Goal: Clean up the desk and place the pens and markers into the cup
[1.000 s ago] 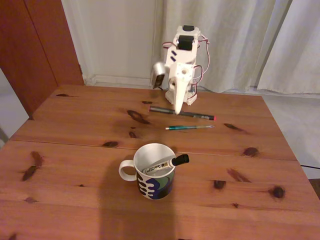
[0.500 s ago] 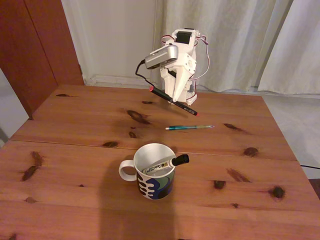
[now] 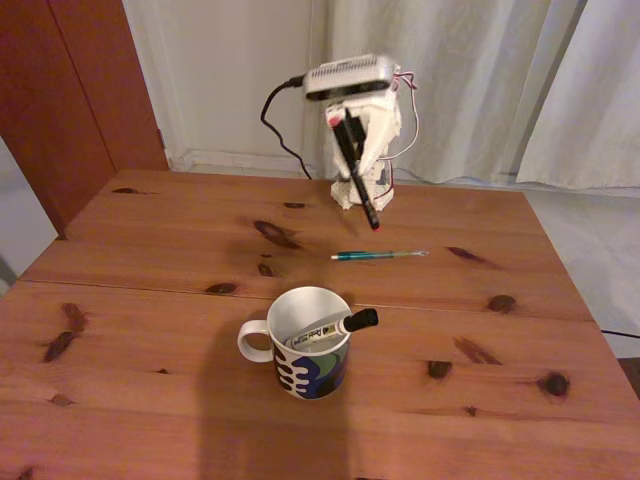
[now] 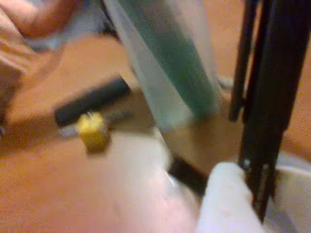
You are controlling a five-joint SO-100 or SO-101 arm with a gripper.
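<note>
The desk is a broad top of reddish-brown planks, matt and hard, scattered with dark knots, so anything round laid on it will likely roll across the grain seams. On its near half stands the cup, a white ceramic mug with a loop handle and blue-green blotches low on its wall; it looks heavy enough to stay put when a pen drops in, but glazed and chippable. Leaning inside it, black cap poking over the rim to the right in the fixed view, is the white marker, thick, rigid and already stowed. Above the far edge the gripper is clenched on the black pen, which hangs steeply in the air, one red-tipped end up and the other down; the wrist view shows its dark barrel beside a white finger, blurred. It is light, stiff and smooth, so a mid-barrel pinch seems wise to stop it pivoting. The teal pen lies flat on the wood between arm and cup, slim and slippery, best taken at its middle.
</note>
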